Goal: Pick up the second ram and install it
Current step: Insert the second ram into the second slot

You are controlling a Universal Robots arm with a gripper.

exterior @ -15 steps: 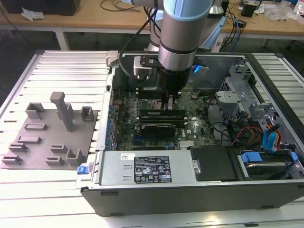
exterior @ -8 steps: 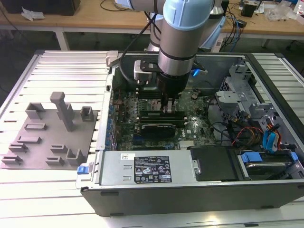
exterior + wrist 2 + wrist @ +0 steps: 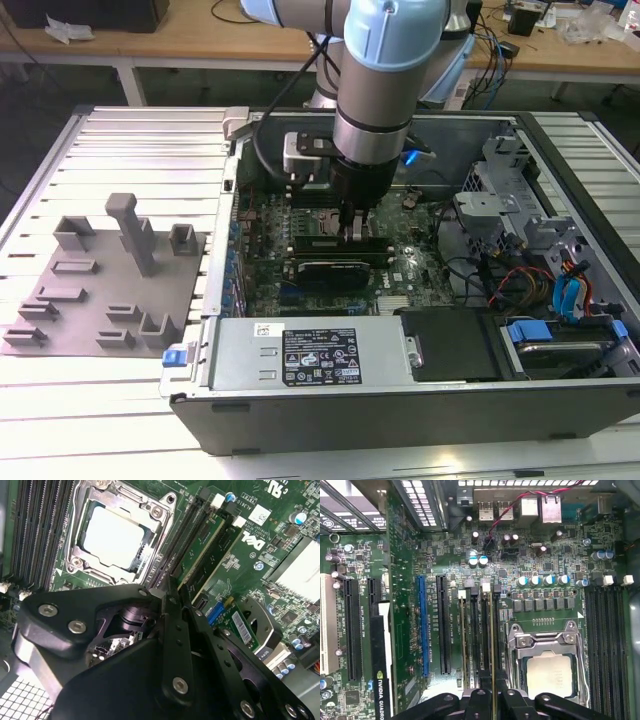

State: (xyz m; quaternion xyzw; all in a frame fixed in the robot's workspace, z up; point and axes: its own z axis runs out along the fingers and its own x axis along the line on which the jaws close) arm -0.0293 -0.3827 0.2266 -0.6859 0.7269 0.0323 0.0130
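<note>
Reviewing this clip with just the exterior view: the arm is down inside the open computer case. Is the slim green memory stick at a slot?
Observer: Yes. In the first wrist view the slim green memory stick stands edge-on along a black slot, with the black hand over one end of it.
Operator: Any other stick fitted?
Observer: One more thin green stick stands in a nearby slot.
Operator: What's beside those slots?
Observer: The square silver processor, bare in its metal socket frame.
</note>
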